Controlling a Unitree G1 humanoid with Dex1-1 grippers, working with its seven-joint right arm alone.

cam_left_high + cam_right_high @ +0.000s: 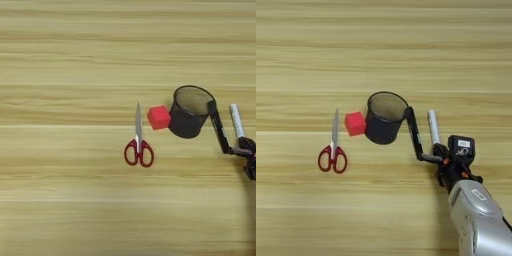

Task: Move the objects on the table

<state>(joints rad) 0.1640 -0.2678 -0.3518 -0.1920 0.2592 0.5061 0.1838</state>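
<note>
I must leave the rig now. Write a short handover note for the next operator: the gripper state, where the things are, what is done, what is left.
Right gripper: shut, the black fingers reaching to the rim of the pen cup; whether it grips anything I cannot tell.
Pen cup: standing on the table, the red block right beside it on its left.
Marker: right of the cup, by the gripper.
Scissors: closed, further left, apart from the rest.
Done: arm is at the things.
Left: the marker is not yet in the cup.

Marker (433,126) lower end hidden behind gripper (424,134), cap unseen
</note>
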